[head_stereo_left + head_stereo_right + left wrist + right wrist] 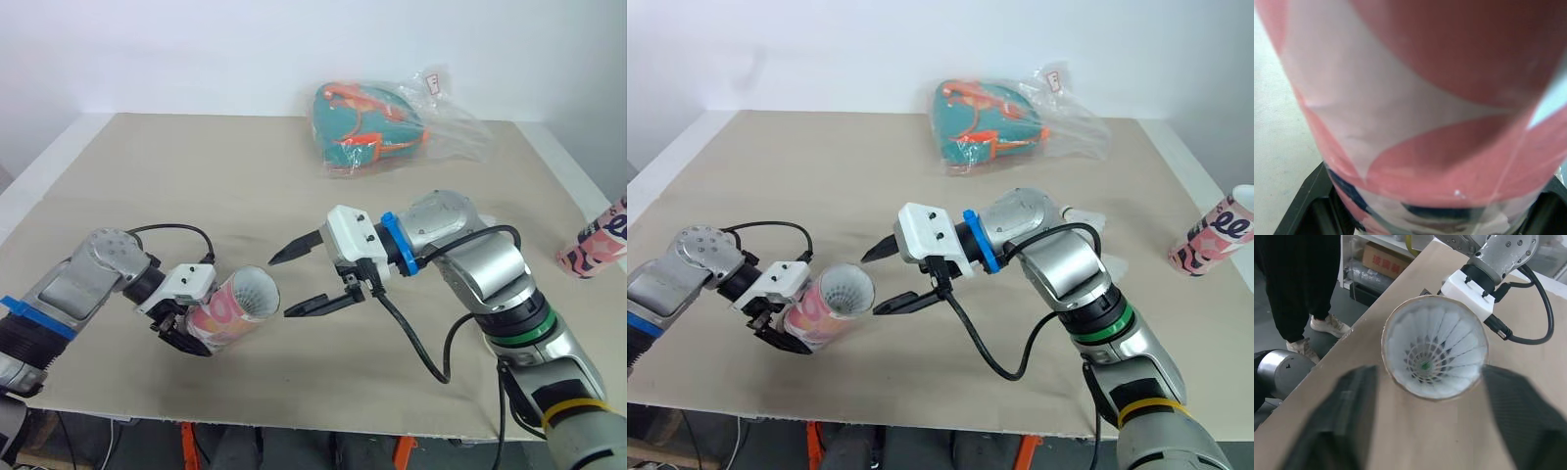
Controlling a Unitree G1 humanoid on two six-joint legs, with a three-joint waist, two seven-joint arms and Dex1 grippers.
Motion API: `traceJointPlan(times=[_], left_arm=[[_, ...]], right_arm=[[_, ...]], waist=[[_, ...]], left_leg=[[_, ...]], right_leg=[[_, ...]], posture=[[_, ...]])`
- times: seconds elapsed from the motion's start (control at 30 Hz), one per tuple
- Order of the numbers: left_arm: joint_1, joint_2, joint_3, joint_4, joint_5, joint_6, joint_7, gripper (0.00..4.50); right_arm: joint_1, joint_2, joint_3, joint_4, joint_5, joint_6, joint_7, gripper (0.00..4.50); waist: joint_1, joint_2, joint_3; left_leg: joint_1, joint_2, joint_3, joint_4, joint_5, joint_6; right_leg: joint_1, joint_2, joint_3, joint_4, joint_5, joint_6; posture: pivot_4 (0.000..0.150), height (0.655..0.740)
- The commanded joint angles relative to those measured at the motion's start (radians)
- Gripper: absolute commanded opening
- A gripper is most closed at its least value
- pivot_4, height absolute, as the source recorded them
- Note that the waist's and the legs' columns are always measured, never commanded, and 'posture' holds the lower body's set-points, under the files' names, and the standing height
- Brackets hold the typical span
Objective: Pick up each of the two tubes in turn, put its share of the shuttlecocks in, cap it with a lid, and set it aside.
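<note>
Gripper on the left (194,321), at the lower left of the head view, was clenched around a pink patterned tube (235,307), holding it tipped nearly on its side just above the tabletop (147,196) with the open mouth turned toward centre frame. Facing that mouth and just apart from it, the right gripper (284,286) hung with its fingers spread and nothing between them. Its wrist view looked straight down the tube, where the white feathers of a shuttlecock (1426,363) sat well inside; how many were stacked there I could not tell.

By my reading, this first tube was being filled or was about full, with no lid on it yet. A second tube (594,241) stood uncapped at the far right edge, well apart from both arms and apparently untouched. Capping the held tube, setting it aside, and the whole of the second tube seemed to remain.
</note>
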State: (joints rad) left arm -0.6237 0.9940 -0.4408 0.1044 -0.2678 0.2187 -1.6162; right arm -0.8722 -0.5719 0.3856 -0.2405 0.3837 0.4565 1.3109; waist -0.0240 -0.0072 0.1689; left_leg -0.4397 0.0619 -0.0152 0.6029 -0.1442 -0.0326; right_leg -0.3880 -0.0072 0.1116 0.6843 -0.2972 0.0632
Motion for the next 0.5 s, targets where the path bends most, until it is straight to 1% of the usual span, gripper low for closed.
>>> traceJointPlan(times=[0.03, 0.13, 0.2, 0.3, 0.4, 0.5], left_arm=[[0.008, -0.036, -0.025, -0.010, 0.010, 0.008, 0.002, 3.07], [0.003, -0.043, -0.023, -0.016, 0.019, 0.012, 0.002, 3.07], [-0.006, -0.047, -0.024, -0.018, 0.023, 0.016, 0.002, 3.07], [-0.028, -0.057, -0.021, -0.009, 0.031, 0.017, 0.002, 3.07], [-0.057, -0.059, -0.022, 0.004, 0.030, 0.014, 0.002, 3.07], [-0.093, -0.058, -0.032, 0.029, 0.026, 0.004, 0.002, 3.07]], right_arm=[[-0.017, -0.034, -0.086, -0.029, 0.073, 0.024, 0.043, 4.43], [0.004, -0.083, -0.192, -0.017, 0.185, 0.096, 0.062, 4.43], [0.041, -0.126, -0.265, -0.009, 0.223, 0.130, 0.046, 4.43], [0.140, -0.203, -0.370, -0.012, 0.216, 0.136, -0.004, 4.43], [0.240, -0.246, -0.488, -0.023, 0.227, 0.165, -0.095, 4.43], [0.333, -0.286, -0.581, -0.031, 0.212, 0.166, -0.159, 4.43]], waist=[[0.005, 0.000, 0.000], [0.009, 0.000, 0.000], [0.011, 0.000, 0.000], [0.015, -0.001, 0.000], [0.015, -0.001, 0.000], [0.008, -0.002, 0.001]], left_leg=[[0.000, 0.000, 0.000, 0.000, 0.000, 0.000], [-0.001, -0.001, -0.001, 0.001, 0.000, 0.000], [-0.001, -0.002, -0.001, 0.001, 0.000, 0.000], [-0.001, -0.004, -0.002, 0.002, 0.000, 0.000], [-0.002, -0.005, -0.002, 0.002, 0.000, 0.000], [-0.004, -0.005, -0.002, 0.003, 0.000, 0.000]], right_leg=[[0.000, 0.000, 0.000, 0.000, 0.000, 0.000], [0.000, -0.001, 0.000, 0.000, 0.000, 0.000], [0.001, -0.002, 0.000, 0.000, 0.000, 0.000], [0.003, -0.003, -0.001, -0.001, 0.000, 0.000], [0.002, -0.004, 0.000, -0.001, -0.002, -0.001], [0.001, -0.004, -0.001, -0.001, 0.001, 0.002]], posture=[[0.150, 0.7400], [0.150, 0.7400], [0.150, 0.7400], [0.150, 0.7400], [0.150, 0.7400], [0.150, 0.7400]])
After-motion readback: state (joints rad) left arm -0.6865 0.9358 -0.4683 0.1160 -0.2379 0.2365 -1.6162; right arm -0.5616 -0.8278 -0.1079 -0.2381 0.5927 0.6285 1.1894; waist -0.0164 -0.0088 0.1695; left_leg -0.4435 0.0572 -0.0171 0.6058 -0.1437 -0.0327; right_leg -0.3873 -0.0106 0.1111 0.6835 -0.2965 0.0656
